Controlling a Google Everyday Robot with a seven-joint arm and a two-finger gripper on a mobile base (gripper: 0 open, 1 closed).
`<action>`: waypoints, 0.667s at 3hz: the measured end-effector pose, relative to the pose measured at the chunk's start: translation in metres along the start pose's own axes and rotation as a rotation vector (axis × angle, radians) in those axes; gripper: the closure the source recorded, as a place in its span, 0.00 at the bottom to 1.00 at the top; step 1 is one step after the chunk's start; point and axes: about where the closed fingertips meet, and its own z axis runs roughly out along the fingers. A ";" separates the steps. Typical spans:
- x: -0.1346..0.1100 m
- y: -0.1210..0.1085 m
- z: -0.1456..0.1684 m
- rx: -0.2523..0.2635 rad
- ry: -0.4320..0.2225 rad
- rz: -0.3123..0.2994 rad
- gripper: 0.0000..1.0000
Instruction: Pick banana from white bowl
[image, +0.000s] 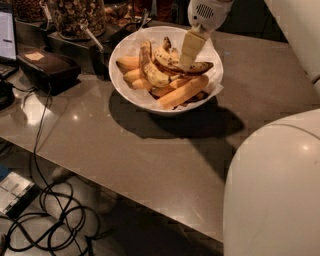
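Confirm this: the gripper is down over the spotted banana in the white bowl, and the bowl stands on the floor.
One thing is wrong. The camera view shows the white bowl standing on the grey table. The rest holds: the gripper is down over the spotted banana in it.

Place: office snack counter (150, 150) | jars (75, 17), laptop (6, 30), cables (45, 220) | gripper (187, 59) over white bowl (125, 92)
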 end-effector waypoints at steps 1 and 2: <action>0.001 -0.002 0.006 -0.004 0.014 -0.001 0.45; 0.002 0.000 0.014 -0.017 0.031 -0.013 0.45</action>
